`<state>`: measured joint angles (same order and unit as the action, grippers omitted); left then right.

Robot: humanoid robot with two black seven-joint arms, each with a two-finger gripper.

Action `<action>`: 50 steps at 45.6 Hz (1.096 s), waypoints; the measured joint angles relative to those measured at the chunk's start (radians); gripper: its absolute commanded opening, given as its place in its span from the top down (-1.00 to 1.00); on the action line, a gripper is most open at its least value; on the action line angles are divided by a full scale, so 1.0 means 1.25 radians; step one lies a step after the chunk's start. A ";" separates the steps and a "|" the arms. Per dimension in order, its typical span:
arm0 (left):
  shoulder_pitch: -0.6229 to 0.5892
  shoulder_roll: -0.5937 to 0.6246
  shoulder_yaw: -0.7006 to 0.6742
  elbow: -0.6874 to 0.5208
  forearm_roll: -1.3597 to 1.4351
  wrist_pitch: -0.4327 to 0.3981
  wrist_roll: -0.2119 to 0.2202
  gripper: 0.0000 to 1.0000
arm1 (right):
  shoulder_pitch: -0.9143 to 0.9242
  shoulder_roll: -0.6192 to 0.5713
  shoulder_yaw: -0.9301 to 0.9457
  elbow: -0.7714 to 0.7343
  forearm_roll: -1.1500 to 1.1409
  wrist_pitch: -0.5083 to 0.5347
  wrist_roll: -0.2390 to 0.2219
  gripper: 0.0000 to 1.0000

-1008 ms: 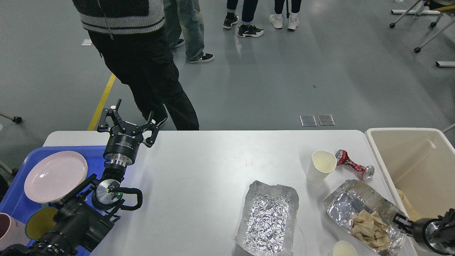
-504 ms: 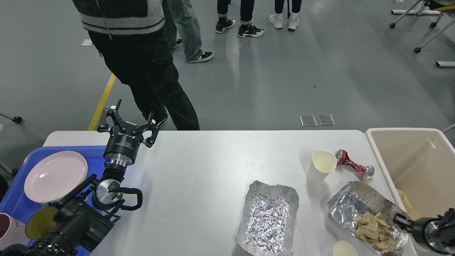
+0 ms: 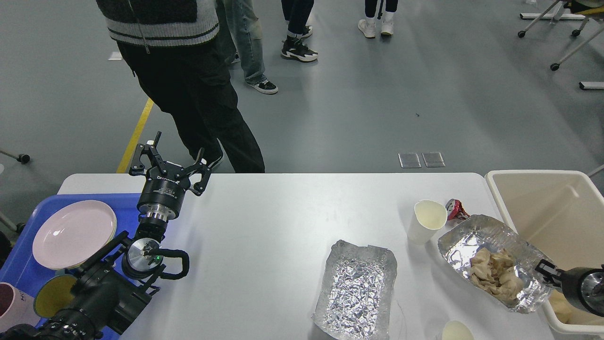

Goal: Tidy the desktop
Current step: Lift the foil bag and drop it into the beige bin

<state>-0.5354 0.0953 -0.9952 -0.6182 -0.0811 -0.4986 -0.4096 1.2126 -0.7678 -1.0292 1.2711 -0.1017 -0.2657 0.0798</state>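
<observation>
The surface [image 3: 283, 226] fills the lower frame. Right hand [image 3: 547, 273] at lower right is clamped on the foil tray w/ napkins [image 3: 490, 259], beside the beige bin [image 3: 542, 208]. Lift it level over the rim, then tip slowly. Left hand [image 3: 170, 163] at centre-left, fingers apart, idle

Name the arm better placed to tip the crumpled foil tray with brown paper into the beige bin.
Right. The right gripper grips that foil tray beside the beige plastic bin; the open left gripper is across the desktop.
</observation>
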 measured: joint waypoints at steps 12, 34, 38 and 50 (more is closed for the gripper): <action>0.000 0.000 0.000 0.000 0.000 0.000 0.000 -0.93 | 0.127 -0.085 -0.010 0.055 -0.028 0.053 0.001 1.00; 0.000 0.001 0.000 0.000 0.000 0.000 0.000 -0.93 | 0.735 -0.120 0.019 0.140 -0.112 0.743 -0.012 1.00; 0.000 0.000 0.000 0.000 0.000 0.000 0.000 -0.93 | 0.808 -0.069 0.022 0.202 -0.111 0.766 -0.017 1.00; 0.000 0.000 0.000 0.000 0.000 0.000 0.000 -0.93 | 0.859 0.060 0.023 0.285 -0.111 0.750 -0.022 1.00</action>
<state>-0.5355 0.0956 -0.9952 -0.6182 -0.0814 -0.4986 -0.4096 2.2867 -0.6928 -1.0006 1.6272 -0.2403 0.6716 0.0522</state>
